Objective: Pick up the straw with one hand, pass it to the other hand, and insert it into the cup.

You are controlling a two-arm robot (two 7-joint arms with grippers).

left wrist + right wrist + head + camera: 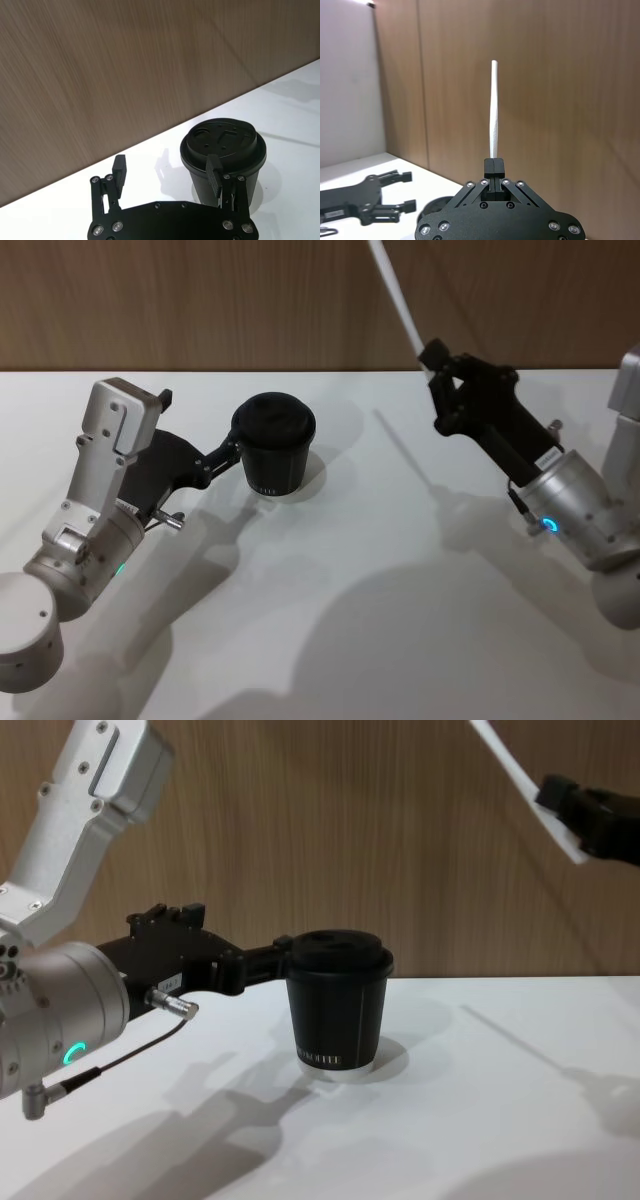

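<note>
Right gripper (494,165), the long black one on the silver wrist with the glowing ring, is hanging high above the white table (400,620) at 2 o'clock in the head view. Its fingers are pressing together on the thin, straight white straw (395,295) near its lower end. The straw is slanting up out of that pinch toward 11 o'clock, clear of the table, and its top is running off the frame edge against the brown wood-grain wall (200,300).

Over at 9 o'clock of the small black paper cup (273,445) with the black domed lid, the left gripper (166,167) is lying low with its fingers spread wide. One finger is sitting at the cup's side, touching or just off it, hard to call. The other is standing in open air, so the cup is outside the gap. The cup is standing upright on the table at 8 o'clock from the right gripper, well apart from the straw.
</note>
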